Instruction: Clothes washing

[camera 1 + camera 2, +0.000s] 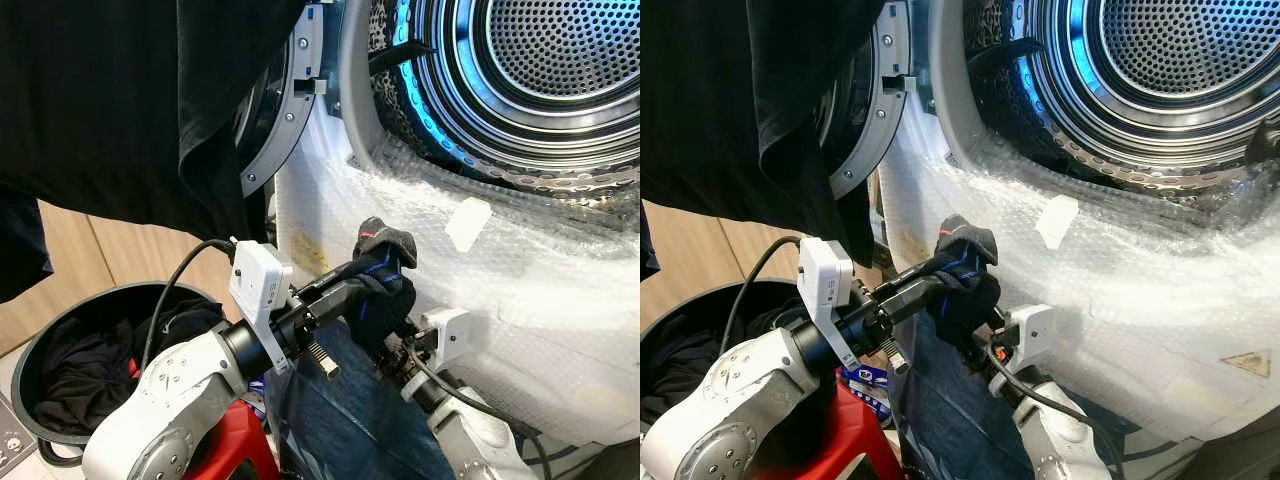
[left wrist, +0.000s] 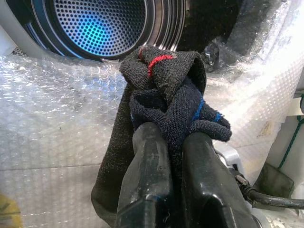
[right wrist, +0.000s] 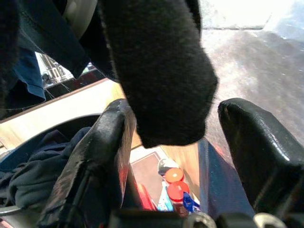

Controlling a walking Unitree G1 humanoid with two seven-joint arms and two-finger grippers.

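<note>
Jaws of the left gripper [image 2: 166,142] pinch a bundle of dark socks [image 2: 166,90], held just below the drum opening [image 1: 560,60] of the washing machine, in front of its bubble-wrapped front panel [image 1: 520,290]. Jaws of the right gripper [image 3: 175,137] stand spread around a hanging sock end, not closed on it. Black garment [image 1: 130,100] drapes over the open door [image 1: 275,130]; more dark clothes sit in the laundry basket [image 1: 25,370]. Step in hand, judged: loading. Next move likely needs a lift over the drum lip, then release inside.
</note>
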